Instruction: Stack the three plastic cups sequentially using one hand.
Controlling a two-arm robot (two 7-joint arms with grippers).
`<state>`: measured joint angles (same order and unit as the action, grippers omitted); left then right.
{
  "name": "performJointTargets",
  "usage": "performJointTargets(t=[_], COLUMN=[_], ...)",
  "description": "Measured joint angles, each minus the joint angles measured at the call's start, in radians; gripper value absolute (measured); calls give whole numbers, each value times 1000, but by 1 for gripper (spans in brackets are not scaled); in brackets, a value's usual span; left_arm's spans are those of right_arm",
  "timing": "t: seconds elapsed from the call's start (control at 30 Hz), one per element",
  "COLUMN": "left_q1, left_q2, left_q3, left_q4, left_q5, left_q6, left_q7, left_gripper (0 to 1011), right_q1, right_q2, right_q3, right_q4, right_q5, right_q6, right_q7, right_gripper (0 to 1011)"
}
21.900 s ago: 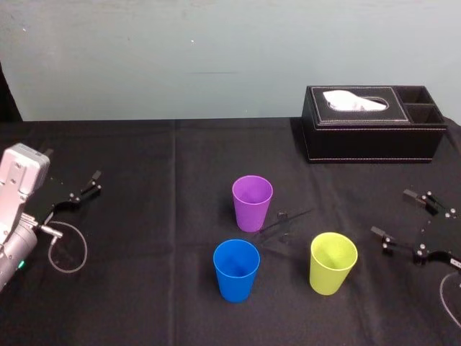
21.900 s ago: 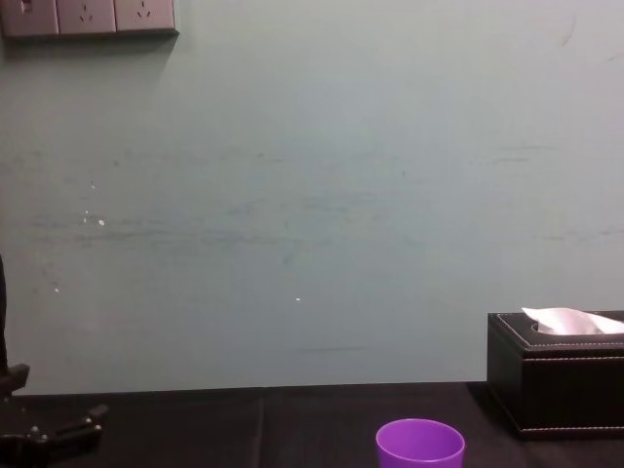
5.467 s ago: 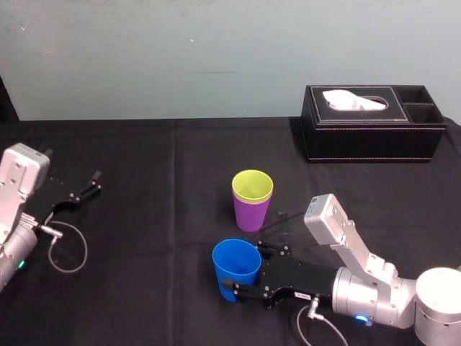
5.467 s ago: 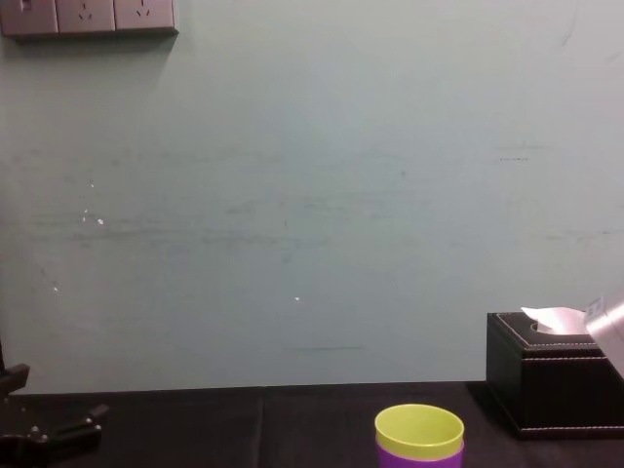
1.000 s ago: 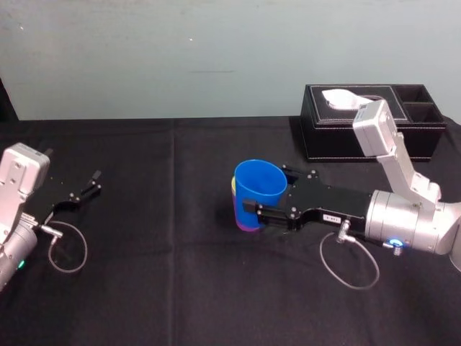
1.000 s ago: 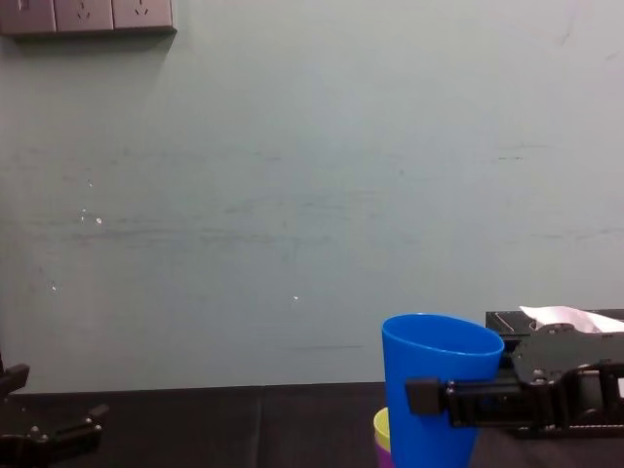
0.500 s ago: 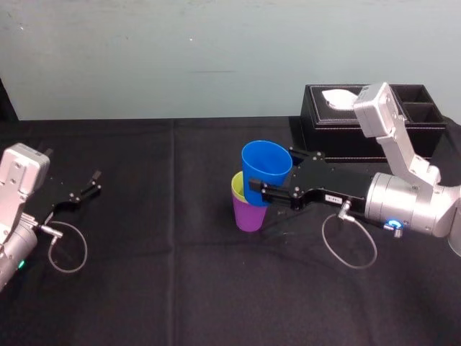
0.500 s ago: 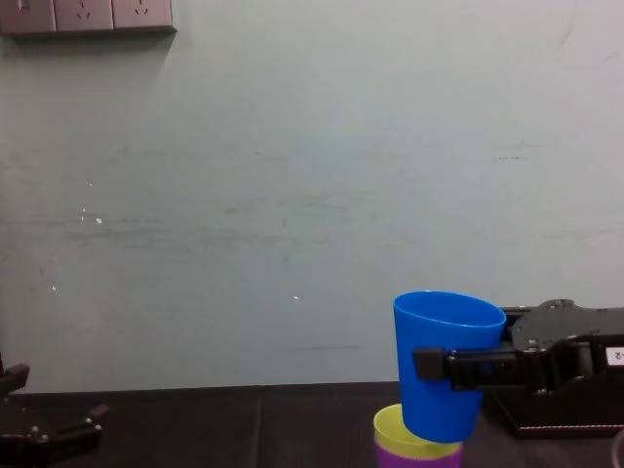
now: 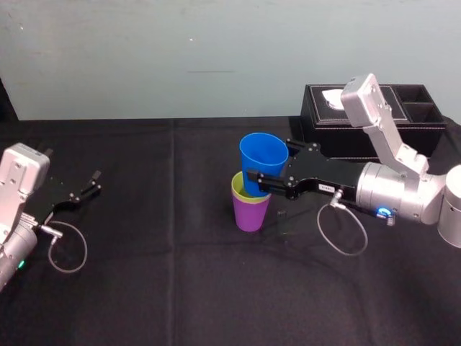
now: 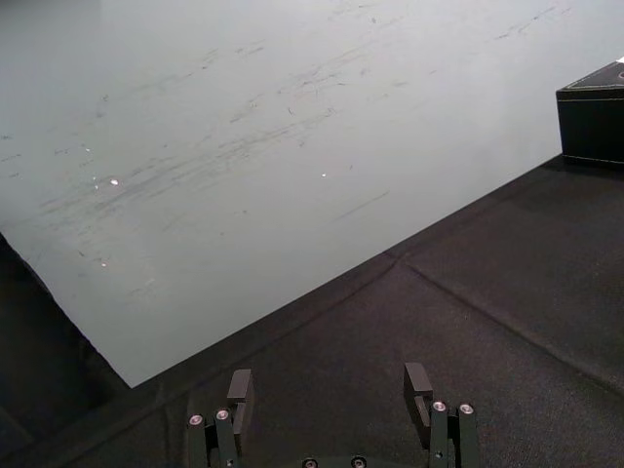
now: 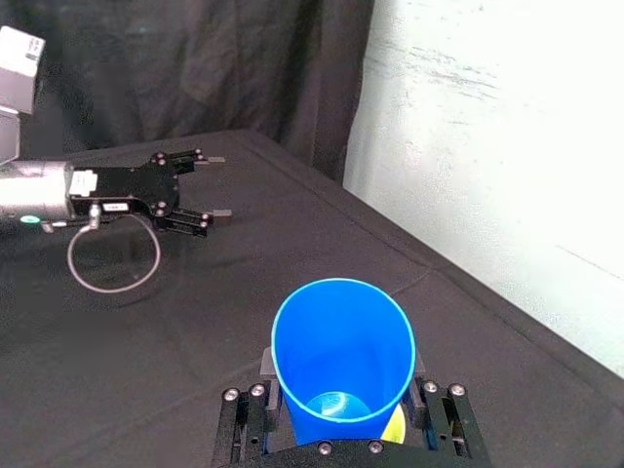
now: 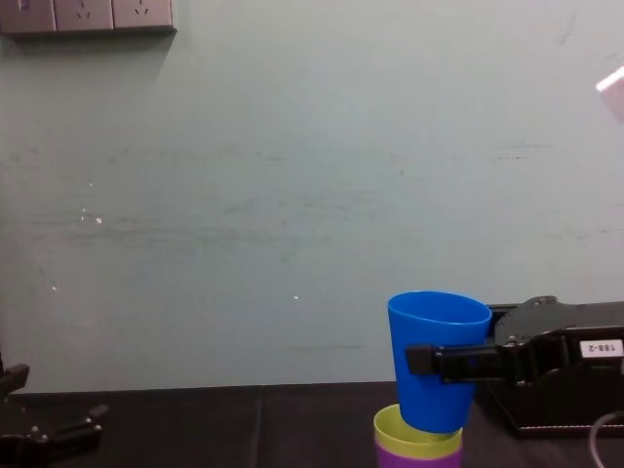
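Right gripper point(image 9: 259, 181) clamped on blue cup point(image 9: 263, 160), base dipping into yellow-green cup point(image 9: 237, 190) nested in purple cup point(image 9: 250, 215) at centre of table point(image 9: 180, 288) (dip plainest from chest view). Left gripper point(image 10: 328, 382) parked at left, fingers apart.

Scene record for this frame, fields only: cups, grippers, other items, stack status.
blue cup: upright, held above the stack, base just entering the yellow-green cup's mouth, not seated
yellow-green cup: nested in purple cup
purple cup: standing on the table
right gripper: shut on blue cup
left gripper: open, parked at the table's left
tissue box: far right, behind the right arm
stack status: two nested, third not released
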<state>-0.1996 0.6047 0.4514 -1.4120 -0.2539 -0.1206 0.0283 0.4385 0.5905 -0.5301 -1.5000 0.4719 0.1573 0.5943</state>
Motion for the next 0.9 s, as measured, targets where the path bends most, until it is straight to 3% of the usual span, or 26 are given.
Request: performJointTargets(t=[0.37, 0.9], left_q1=[0, 0], left_q2=[0, 0], left_q3=[0, 0], left_q4=[0, 0], left_q5=[0, 0], left_q6=[0, 0], left_q7=[0, 0], left_gripper=[1011, 1011], right_q1=[31, 35], right_q2=[-30, -44], right_q3=[-10, -13], right_q4=[44, 60], right_q5=[-21, -37], right_q6=[9, 14], right_q7=[-2, -3], right_gripper=[718, 718])
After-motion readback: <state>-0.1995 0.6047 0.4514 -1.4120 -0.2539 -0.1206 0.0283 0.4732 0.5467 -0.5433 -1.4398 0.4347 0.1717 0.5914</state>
